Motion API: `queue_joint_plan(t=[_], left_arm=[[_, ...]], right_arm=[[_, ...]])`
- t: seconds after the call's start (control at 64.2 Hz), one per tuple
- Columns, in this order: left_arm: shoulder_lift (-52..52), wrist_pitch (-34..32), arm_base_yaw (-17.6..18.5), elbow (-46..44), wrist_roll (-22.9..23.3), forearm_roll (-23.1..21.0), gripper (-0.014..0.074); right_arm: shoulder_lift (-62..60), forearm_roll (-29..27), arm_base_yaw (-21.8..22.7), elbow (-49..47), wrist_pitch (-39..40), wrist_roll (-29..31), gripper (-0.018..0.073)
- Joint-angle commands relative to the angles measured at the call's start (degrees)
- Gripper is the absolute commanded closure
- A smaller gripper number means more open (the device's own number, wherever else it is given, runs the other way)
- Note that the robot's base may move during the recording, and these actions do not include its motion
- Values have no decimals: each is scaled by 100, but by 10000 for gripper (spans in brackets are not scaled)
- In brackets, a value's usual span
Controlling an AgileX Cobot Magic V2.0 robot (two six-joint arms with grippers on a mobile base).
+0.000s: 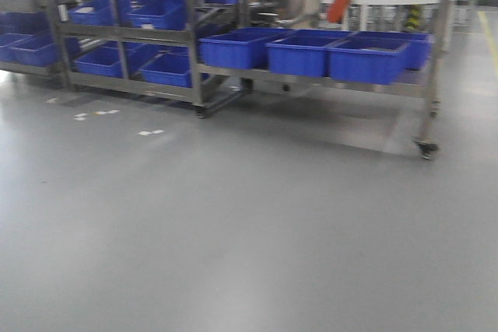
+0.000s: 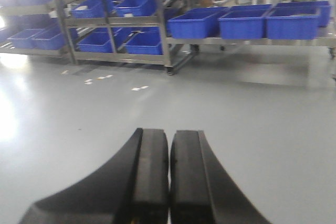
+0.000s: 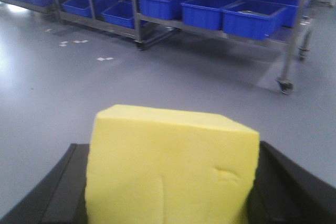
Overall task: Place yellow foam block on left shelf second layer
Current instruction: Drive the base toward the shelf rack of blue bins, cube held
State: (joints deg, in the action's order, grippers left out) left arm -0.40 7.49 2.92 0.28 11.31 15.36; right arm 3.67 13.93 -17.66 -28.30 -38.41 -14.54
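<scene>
Standing here, I am watching the right gripper (image 3: 173, 195) clamping the yellow foam block (image 3: 173, 161) between its two black fingers (image 3: 58, 195). The block is filling the whole gap and rising above them. The left gripper (image 2: 169, 177) is carrying nothing, and its pads (image 2: 149, 177) are pressing flat against each other with no gap showing.

The block is sitting well short of the left shelf (image 1: 189, 52), with a wide stretch of grey floor (image 1: 233, 231) lying in front of that shelf. I am judging that the step in hand is the carry across to it.

To do it well, the robot should be coming at the shelf square-on, not at a slant. It should be raising the right arm to the second layer while there is open room in front of the shelf. The blue bins (image 1: 159, 13) on the shelf are tilting forward, so the block wants lowering right into place, or it may be sliding out. Foam gives under pressure, so the present grip looks like enough, and squeezing harder would only be crushing it. The wheeled rack (image 1: 437, 52) is standing just right of the shelf and touching or nearly touching it, so the arm should be steering clear of that junction. The left arm is best staying tucked. Which tier counts as second I cannot tell for certain, as the shelf is blurred.
</scene>
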Motion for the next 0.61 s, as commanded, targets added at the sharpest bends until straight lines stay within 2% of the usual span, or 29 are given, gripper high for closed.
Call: queue_joint_plan(t=[0.0, 0.592], left_arm=[[-78, -484, 26, 148, 22, -16, 460], [-78, -484, 26, 148, 22, -16, 460]], right_arm=[[132, 123, 24, -158, 520, 47, 230], [132, 123, 24, -158, 520, 47, 230]])
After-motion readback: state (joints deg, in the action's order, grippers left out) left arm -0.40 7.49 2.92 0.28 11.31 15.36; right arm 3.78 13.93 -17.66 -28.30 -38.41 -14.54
